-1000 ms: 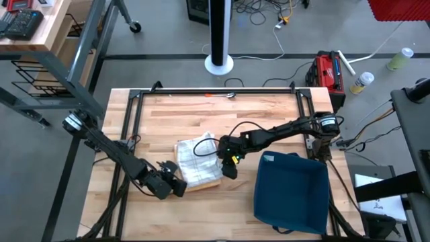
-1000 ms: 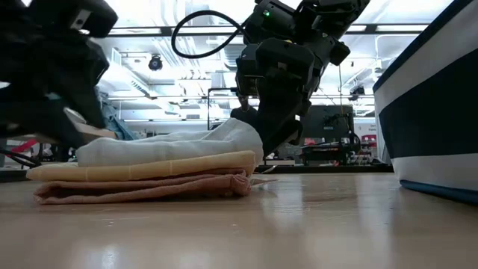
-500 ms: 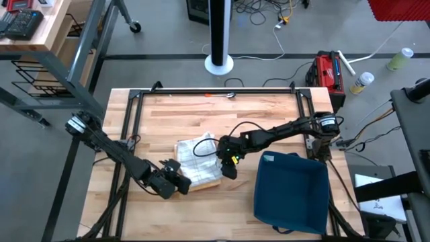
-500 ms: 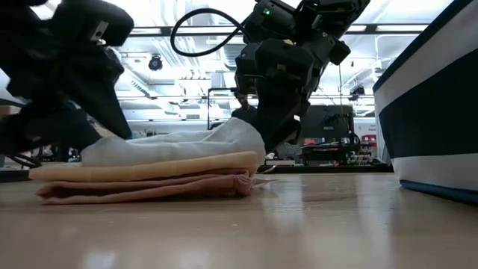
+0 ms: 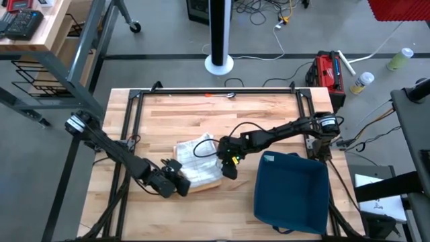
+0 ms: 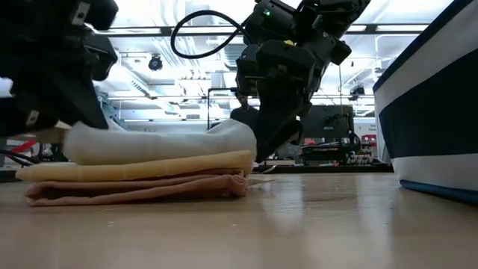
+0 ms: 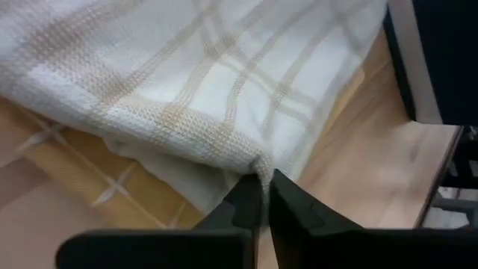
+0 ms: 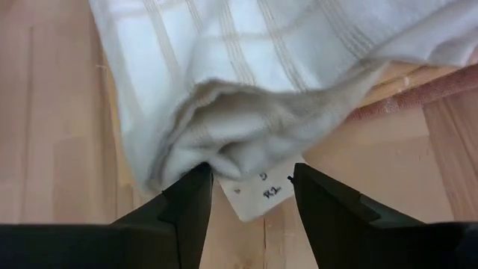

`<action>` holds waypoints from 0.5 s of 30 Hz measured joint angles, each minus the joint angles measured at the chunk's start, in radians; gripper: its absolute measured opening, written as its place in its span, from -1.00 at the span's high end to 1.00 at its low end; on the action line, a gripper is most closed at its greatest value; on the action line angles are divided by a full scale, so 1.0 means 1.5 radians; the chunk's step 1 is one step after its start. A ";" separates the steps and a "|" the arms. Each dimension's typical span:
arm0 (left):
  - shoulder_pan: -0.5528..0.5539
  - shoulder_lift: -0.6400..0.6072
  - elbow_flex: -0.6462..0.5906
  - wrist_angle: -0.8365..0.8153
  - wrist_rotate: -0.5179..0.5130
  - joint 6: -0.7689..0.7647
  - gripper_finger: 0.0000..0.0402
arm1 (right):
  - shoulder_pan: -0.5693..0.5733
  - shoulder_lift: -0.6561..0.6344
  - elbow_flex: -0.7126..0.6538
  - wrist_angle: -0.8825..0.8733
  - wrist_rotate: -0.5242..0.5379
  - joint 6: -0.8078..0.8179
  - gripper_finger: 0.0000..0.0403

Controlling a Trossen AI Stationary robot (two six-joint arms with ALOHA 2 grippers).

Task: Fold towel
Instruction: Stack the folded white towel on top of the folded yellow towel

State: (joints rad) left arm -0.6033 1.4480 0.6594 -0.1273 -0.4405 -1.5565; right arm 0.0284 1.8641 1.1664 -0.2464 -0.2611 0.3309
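Observation:
A white checked towel [image 5: 196, 156] lies folded on top of a yellow towel [image 6: 149, 166] and a pink one [image 6: 134, 188], stacked mid-table. My left gripper [image 5: 178, 180] is at the stack's near-left corner, shut on the white towel [image 7: 224, 67]. My right gripper [image 5: 228, 167] stands open at the stack's right end. The towel's bunched corner [image 8: 239, 153] and its white label [image 8: 258, 193] lie just beyond and between the right gripper's fingers. My left gripper pinches the white towel's near-left corner [image 7: 258, 163] between its two fingertips, slanting down from the table's left side. The towel lies on the stack, its edge drawn toward the fingers. My right gripper: I cannot tell whether its fingers [image 8: 190, 202] touch the bunched corner.
A dark blue bin [image 5: 292, 191] stands at the table's near right, close to the right arm. A black frame [image 5: 215, 91] runs along the table's far side and left side. Bare wood shows beyond the stack.
In the low view the white towel's left end has been drawn a little toward the table's left, higher than before, and the stack under it has slid slightly the same way. The left gripper now has that end. The right arm has kept still.

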 joint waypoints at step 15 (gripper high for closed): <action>-0.002 -0.088 0.000 -0.087 0.124 -0.044 0.98 | 0.000 -0.001 0.002 -0.007 -0.001 0.010 0.10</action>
State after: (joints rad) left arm -0.6067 1.3166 0.6594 -0.2580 -0.2537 -1.6227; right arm 0.0284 1.8622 1.1698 -0.2569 -0.2626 0.3454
